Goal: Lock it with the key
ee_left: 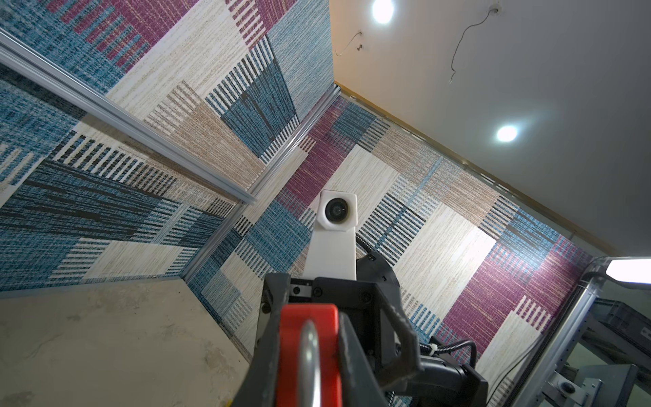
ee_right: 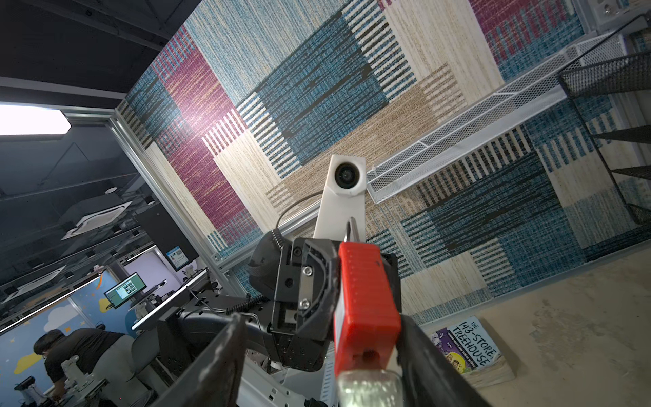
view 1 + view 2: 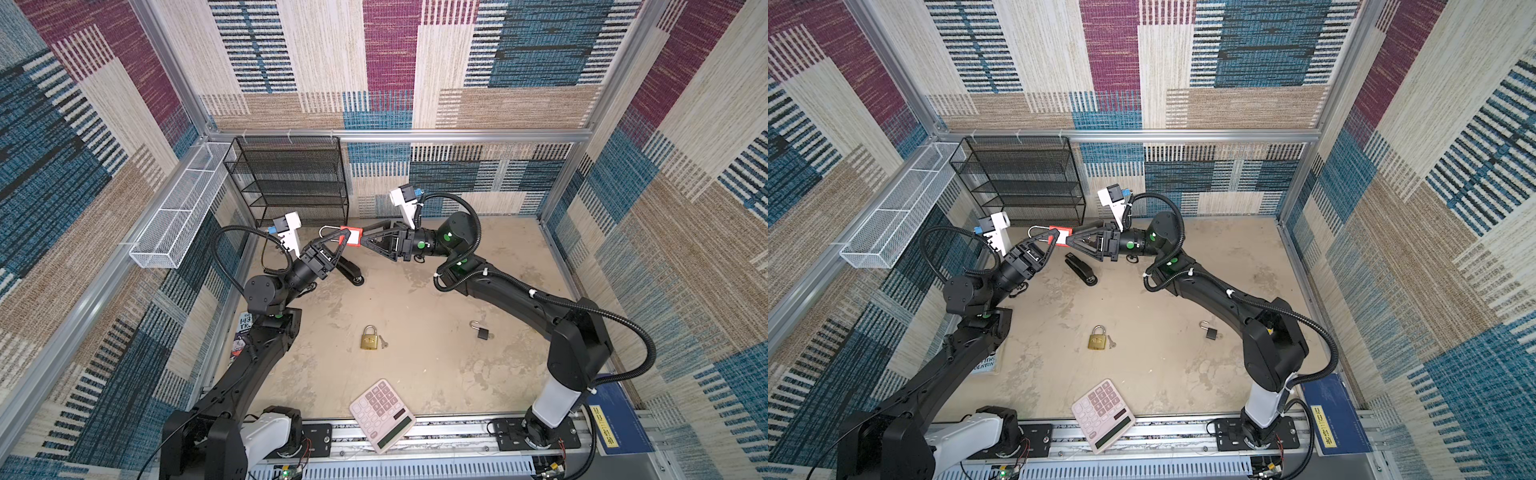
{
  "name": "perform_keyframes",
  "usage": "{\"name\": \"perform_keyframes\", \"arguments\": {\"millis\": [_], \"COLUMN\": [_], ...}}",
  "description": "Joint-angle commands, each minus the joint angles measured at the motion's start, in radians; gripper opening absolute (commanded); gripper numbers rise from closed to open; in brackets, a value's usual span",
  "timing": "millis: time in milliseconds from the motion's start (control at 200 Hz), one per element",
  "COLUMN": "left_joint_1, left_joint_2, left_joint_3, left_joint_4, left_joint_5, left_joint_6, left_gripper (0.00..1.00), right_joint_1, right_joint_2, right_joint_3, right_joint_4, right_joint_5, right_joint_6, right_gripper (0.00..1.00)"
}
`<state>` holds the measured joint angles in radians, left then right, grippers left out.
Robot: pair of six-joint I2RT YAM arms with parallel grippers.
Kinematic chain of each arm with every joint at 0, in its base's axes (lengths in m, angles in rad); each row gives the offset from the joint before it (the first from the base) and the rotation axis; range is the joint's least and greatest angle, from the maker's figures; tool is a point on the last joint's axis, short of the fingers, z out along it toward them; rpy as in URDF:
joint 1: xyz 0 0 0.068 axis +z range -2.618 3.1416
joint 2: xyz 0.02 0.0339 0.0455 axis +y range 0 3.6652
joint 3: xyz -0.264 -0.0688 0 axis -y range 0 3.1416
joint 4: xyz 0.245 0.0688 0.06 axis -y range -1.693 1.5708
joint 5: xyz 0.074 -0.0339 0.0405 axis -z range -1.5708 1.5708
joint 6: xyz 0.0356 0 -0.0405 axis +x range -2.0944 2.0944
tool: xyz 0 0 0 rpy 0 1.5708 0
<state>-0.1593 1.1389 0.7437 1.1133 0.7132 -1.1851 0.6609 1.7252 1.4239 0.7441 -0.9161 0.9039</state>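
A red padlock (image 3: 351, 237) (image 3: 1059, 235) with a silver shackle (image 3: 326, 230) hangs in the air between my two grippers at the back of the table. My left gripper (image 3: 340, 242) (image 1: 310, 370) is shut on the red body (image 1: 290, 334), one finger on each side, with the shackle toward its camera. A silvery key (image 2: 366, 387) sticks out of the padlock's (image 2: 364, 289) end and faces my right gripper (image 3: 365, 240) (image 2: 320, 334). The right gripper is open. One finger lies along the padlock and the other stands well clear.
On the table lie a brass padlock (image 3: 368, 337) with a small key (image 3: 382, 341), a small black padlock (image 3: 481, 331), a pink calculator (image 3: 382, 413) at the front edge and a black stapler (image 3: 351, 272). A black mesh shelf (image 3: 286, 178), a white wire basket (image 3: 178, 216) and a book (image 2: 468, 349) stand at the left.
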Motion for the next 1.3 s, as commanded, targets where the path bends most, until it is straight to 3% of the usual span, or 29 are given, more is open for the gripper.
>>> {"name": "perform_keyframes", "arguments": {"millis": [0, 781, 1077, 1292], "left_joint_1": [0.0, 0.0, 0.0, -0.001], "left_joint_2": [0.007, 0.014, 0.014, 0.012], "left_joint_3": [0.013, 0.015, 0.016, 0.016], "left_joint_4": [0.072, 0.097, 0.089, 0.085], "left_joint_5": [0.002, 0.008, 0.008, 0.009], "left_joint_6": [-0.031, -0.048, -0.047, -0.048], "left_gripper": [0.0, 0.0, 0.0, 0.0], "right_joint_1": [-0.025, -0.049, -0.037, -0.029], "right_joint_2": [-0.021, 0.03, 0.025, 0.028], "right_joint_3": [-0.036, 0.029, 0.026, 0.044], "right_joint_4": [0.03, -0.127, -0.135, -0.13], "right_joint_5": [0.015, -0.013, -0.042, -0.061], "right_joint_6": [0.036, -0.009, -0.044, -0.046], "right_gripper": [0.71, 0.7, 0.61, 0.48]}}
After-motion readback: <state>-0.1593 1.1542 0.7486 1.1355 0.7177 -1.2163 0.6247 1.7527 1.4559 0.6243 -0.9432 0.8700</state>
